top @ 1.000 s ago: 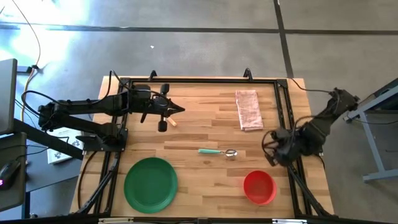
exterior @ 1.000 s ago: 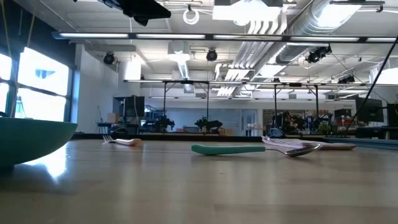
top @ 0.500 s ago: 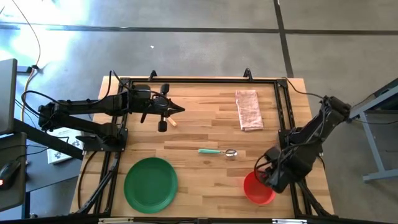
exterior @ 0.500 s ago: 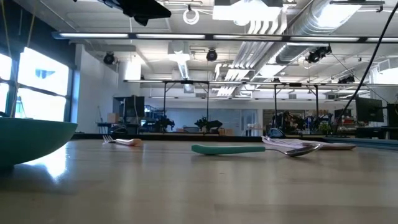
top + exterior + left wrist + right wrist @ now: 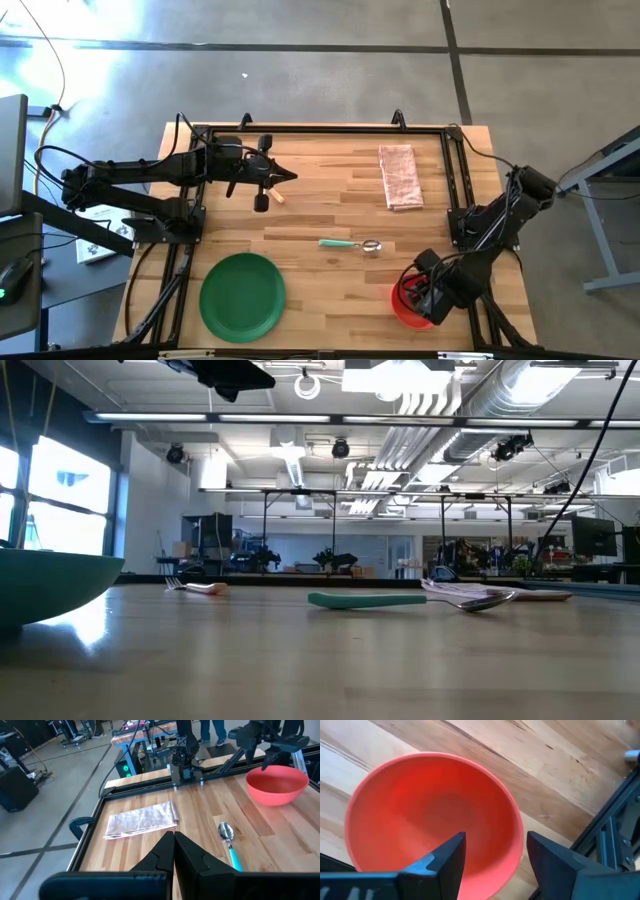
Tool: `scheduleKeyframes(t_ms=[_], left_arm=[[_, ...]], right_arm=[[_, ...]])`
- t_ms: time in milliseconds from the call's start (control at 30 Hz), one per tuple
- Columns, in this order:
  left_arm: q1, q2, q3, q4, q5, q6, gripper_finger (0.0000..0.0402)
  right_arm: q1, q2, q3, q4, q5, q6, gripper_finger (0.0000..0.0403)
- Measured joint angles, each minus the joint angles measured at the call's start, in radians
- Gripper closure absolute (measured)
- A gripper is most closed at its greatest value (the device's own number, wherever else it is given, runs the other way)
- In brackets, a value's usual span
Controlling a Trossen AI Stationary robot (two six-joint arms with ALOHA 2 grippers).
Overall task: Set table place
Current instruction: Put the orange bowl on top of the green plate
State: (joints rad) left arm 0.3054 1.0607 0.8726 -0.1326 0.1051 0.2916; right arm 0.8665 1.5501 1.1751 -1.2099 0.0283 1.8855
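A red bowl (image 5: 405, 308) stands on the wooden table (image 5: 330, 215) at the near right. My right gripper (image 5: 495, 840) hangs open just above it, pointing down. One finger is over the bowl's inside and the other outside its rim (image 5: 519, 832), touching nothing. My left gripper (image 5: 290, 176) is shut and holds nothing, raised over the far left. A green plate (image 5: 242, 296) sits near left. A teal-handled spoon (image 5: 350, 245) lies mid-table, a folded napkin (image 5: 400, 177) at the far right, and a peach-handled fork (image 5: 279, 197) under my left gripper.
A black rail frame (image 5: 455, 180) edges the table, close on the right of the bowl. Bare wood lies between the plate and the bowl. In the low view the plate (image 5: 50, 585), fork (image 5: 200, 587) and spoon (image 5: 400, 600) lie flat on the tabletop.
My right gripper has swung from beside the table's right rail toward the near edge and sunk until it hangs over the red bowl. The bowl and the other things have stayed where they were.
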Motion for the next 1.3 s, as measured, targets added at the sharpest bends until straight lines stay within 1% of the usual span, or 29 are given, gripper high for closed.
scheduleKeyframes(t_ms=[233, 367, 567, 867, 967, 1100, 1300], left_arm=[[0.000, 0.000, 0.000, -0.008, 0.000, -0.001, 0.0401], [0.000, 0.000, 0.000, -0.018, 0.000, -0.001, 0.0401], [0.000, 0.000, 0.000, -0.043, 0.000, -0.001, 0.0401], [0.000, 0.000, 0.000, -0.043, 0.000, -0.001, 0.0401], [0.000, 0.000, 0.000, -0.043, 0.000, -0.001, 0.0401], [0.000, 0.000, 0.000, -0.043, 0.000, -0.001, 0.0401], [0.000, 0.000, 0.000, -0.043, 0.000, -0.001, 0.0401]], right_arm=[[0.024, 0.000, 0.000, 0.003, 0.053, 0.003, 0.0201], [0.058, 0.000, 0.000, -0.004, 0.094, 0.045, 0.0201], [0.112, 0.000, 0.000, -0.014, 0.093, 0.128, 0.0201], [0.135, 0.002, -0.009, -0.059, 0.093, 0.157, 0.0201], [0.135, 0.002, -0.055, -0.002, 0.091, 0.157, 0.0201], [0.135, 0.003, -0.148, 0.150, 0.076, 0.162, 0.0202], [0.135, 0.002, -0.216, 0.210, 0.076, 0.175, 0.0202]])
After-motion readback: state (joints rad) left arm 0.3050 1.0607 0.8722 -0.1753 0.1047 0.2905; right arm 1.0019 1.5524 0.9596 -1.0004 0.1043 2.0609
